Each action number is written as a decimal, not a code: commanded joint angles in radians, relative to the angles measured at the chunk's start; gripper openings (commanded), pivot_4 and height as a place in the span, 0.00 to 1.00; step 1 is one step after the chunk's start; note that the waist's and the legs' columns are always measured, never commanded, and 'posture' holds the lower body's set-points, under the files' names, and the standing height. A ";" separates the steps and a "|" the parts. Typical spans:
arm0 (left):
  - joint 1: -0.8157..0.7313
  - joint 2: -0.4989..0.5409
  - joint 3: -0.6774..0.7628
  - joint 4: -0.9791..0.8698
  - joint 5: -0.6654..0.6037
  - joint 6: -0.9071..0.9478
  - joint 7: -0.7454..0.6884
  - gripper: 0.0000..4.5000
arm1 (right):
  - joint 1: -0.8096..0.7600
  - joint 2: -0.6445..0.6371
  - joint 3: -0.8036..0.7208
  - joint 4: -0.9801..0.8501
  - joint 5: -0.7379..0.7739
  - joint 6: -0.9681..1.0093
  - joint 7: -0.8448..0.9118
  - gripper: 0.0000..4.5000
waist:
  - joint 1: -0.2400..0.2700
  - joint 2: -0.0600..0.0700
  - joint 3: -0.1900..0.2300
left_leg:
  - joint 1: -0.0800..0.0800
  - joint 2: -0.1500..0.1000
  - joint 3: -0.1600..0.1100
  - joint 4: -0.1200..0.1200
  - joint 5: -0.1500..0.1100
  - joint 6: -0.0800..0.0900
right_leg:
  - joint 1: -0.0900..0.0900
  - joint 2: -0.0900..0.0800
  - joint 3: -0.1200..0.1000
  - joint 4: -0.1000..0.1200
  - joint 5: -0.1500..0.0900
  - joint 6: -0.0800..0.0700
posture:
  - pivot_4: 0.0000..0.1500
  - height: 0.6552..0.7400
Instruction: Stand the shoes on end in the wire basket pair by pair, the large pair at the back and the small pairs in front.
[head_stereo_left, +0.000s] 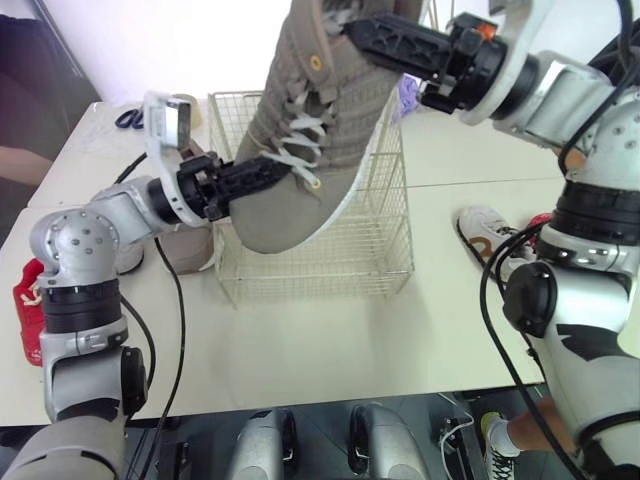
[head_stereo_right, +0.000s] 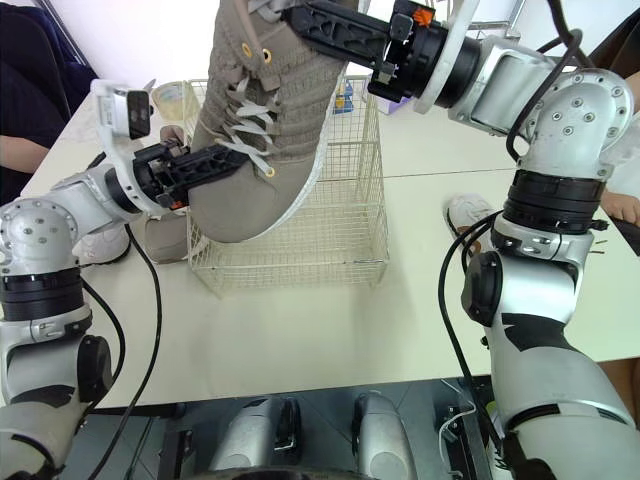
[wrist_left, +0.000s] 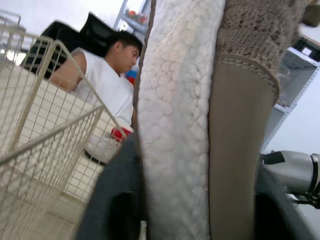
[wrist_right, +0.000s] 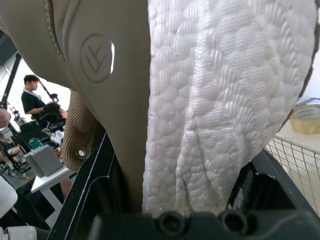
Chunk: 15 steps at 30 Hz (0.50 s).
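Left gripper (head_stereo_left: 275, 170): is clamping the toe end of the shoe (head_stereo_left: 320, 110), with the sole between its fingers.
Right gripper (head_stereo_left: 360, 30): is grasping the shoe's heel end.
Shoe: is hanging tilted between both grippers, toe lowest; the frame edge is cutting off its top.
Basket (head_stereo_left: 340, 265): is standing below the grippers, with the shoe hiding part of its inside.
Small shoe (head_stereo_left: 485, 232): is lying below the right gripper, with the arm partly covering it.
Surface: a white table (head_stereo_left: 330, 340) is bearing the basket.
Room: a person (wrist_left: 107, 75) in a white top is showing beyond the basket.

Desk (head_stereo_left: 330, 350): pale top, seam running across the right half
Scissors (head_stereo_left: 128, 118): dark handles, lying at the desk's far left corner
Tape roll (head_stereo_right: 170, 95): flat on the desk, near the scissors
Red item (head_stereo_left: 24, 298): at the desk's left edge, kind unclear
Person (wrist_left: 107, 90): white sleeveless top, black chair (wrist_left: 95, 30) behind
Shelf rack (wrist_left: 292, 95): pale, in the background
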 joint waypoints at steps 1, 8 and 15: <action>-0.013 0.037 0.054 -0.032 -0.041 0.017 0.038 0.89 | -0.075 -0.042 -0.011 -0.039 0.005 -0.046 0.058 0.46 | 0.000 0.000 0.000 | 0.000 0.000 0.000 0.000 0.000 0.000 | 0.000 0.000 0.000 0.000 0.000 0.000 | 1.00 1.00; 0.036 0.144 0.125 -0.072 -0.079 0.018 0.031 0.99 | -0.177 -0.141 0.050 0.102 -0.103 -0.156 0.243 0.46 | -0.002 0.000 0.000 | 0.000 0.000 0.000 -0.001 0.000 0.000 | 0.000 0.000 0.000 -0.001 0.000 0.000 | 1.00 1.00; 0.088 0.206 0.181 -0.075 -0.093 -0.007 0.047 0.99 | -0.407 -0.222 0.238 0.479 -0.401 -0.515 0.627 0.46 | -0.003 0.000 0.001 | 0.000 0.000 0.001 -0.001 -0.002 0.004 | -0.001 0.000 0.000 -0.001 0.000 0.000 | 1.00 1.00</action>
